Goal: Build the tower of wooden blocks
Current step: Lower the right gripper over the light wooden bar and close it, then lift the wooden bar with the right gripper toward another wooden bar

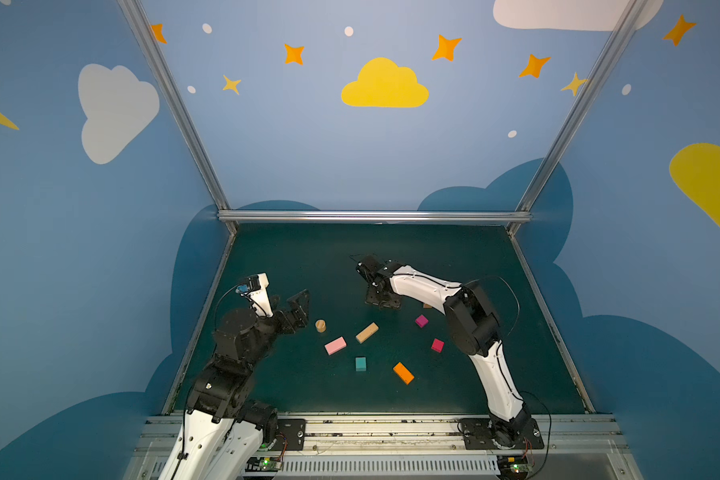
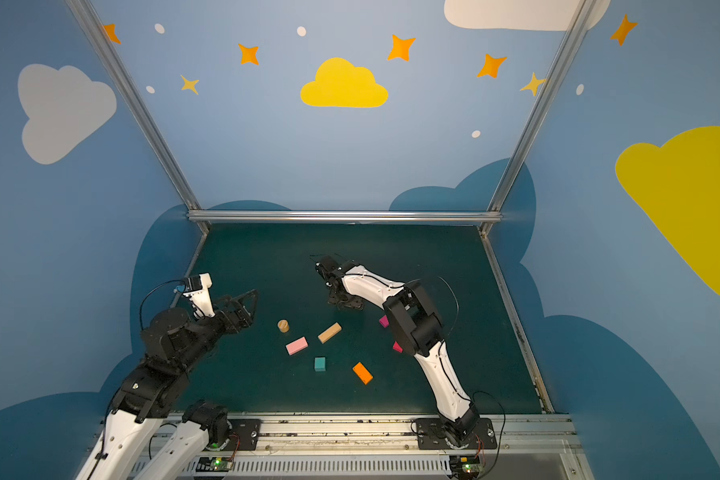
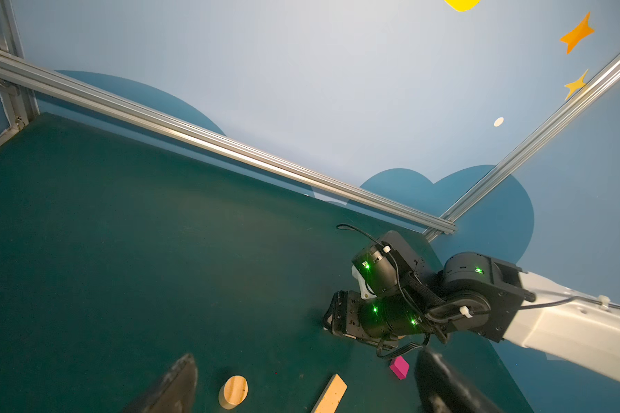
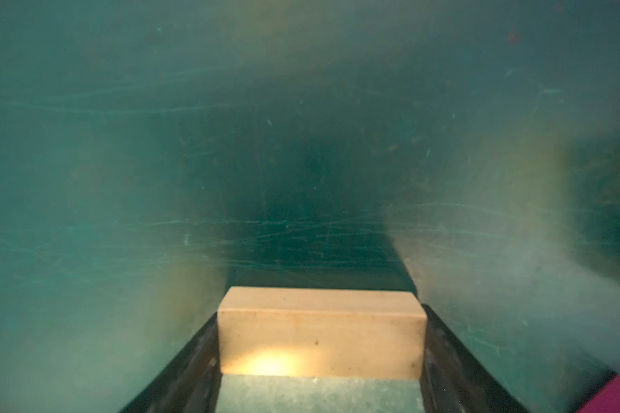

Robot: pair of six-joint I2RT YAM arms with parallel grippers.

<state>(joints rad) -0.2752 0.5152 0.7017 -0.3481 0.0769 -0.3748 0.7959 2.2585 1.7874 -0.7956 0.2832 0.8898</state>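
Note:
Loose wood blocks lie on the green mat (image 1: 292,386): a tan cylinder (image 1: 320,325), a tan oblong (image 1: 367,332), pink (image 1: 335,345) and orange (image 1: 403,372) oblongs, and teal (image 1: 361,363), magenta (image 1: 421,320) and red (image 1: 437,345) cubes. No tower stands. My right gripper (image 1: 381,301) is down on the mat behind them. In the right wrist view its fingers (image 4: 441,350) press both ends of another tan oblong (image 4: 319,339). My left gripper (image 1: 298,305) hovers open left of the cylinder (image 3: 234,391), holding nothing.
A sliver of a further tan block (image 1: 427,305) peeks out beside the right forearm. An aluminium rail (image 1: 371,216) and blue walls close the mat at the back and sides. The arm bases sit on the front rail (image 1: 391,432).

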